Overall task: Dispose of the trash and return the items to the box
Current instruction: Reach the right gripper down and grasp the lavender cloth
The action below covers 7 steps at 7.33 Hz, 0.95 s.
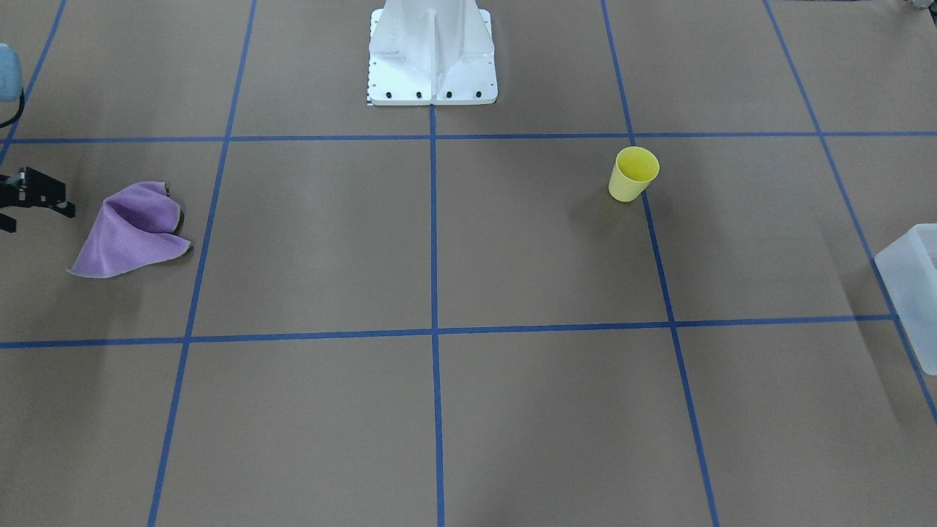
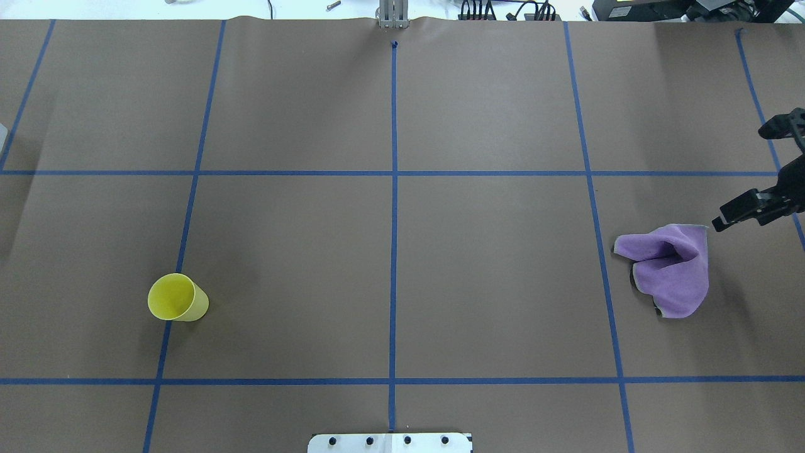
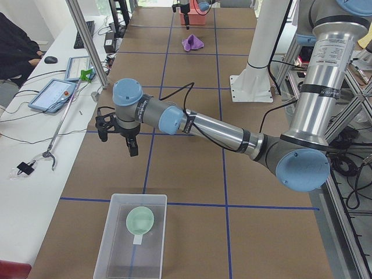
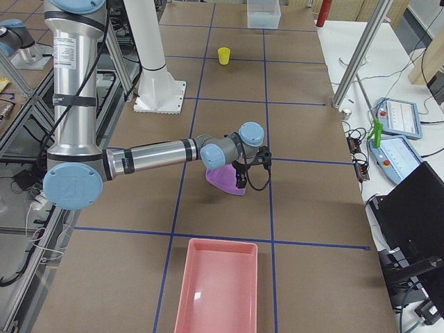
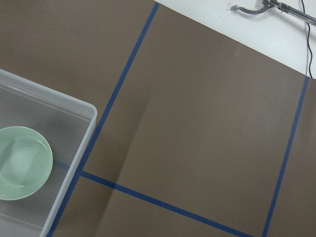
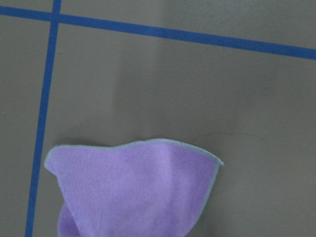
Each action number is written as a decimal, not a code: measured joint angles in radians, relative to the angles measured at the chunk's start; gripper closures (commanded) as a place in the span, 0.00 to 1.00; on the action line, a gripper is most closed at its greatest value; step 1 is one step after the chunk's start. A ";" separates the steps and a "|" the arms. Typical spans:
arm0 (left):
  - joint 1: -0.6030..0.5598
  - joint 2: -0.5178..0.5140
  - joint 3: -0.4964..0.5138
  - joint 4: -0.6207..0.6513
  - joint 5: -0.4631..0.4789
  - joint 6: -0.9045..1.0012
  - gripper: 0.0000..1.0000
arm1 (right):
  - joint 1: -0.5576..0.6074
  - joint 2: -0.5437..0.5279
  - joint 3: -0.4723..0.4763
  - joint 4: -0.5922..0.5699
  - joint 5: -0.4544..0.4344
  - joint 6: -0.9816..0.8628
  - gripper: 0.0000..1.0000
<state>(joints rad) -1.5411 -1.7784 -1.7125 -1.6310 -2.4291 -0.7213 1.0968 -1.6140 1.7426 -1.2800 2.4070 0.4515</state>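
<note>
The right end effector [image 2: 741,179] hovers just beside the purple cloth [image 2: 670,267], its fingers spread wide and holding nothing. The left end effector [image 3: 118,142] hangs above the table [image 2: 490,283] near the box [image 3: 152,247]; it is open. The bowl [image 3: 140,221] lies inside the box. The cup [image 2: 178,297] stands upright on the robot's left side of the table, apart from the box and far from the cloth
</note>
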 measured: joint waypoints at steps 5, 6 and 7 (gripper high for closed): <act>0.043 0.024 -0.086 0.016 0.002 -0.085 0.01 | -0.146 0.058 -0.110 0.140 0.008 0.178 0.16; 0.048 0.026 -0.091 0.015 0.001 -0.086 0.01 | -0.165 0.058 -0.102 0.141 0.011 0.206 0.68; 0.058 0.029 -0.098 0.015 0.001 -0.088 0.01 | -0.181 0.058 -0.091 0.142 0.013 0.242 1.00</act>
<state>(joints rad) -1.4834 -1.7496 -1.8106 -1.6160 -2.4278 -0.8089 0.9161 -1.5556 1.6515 -1.1384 2.4198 0.6935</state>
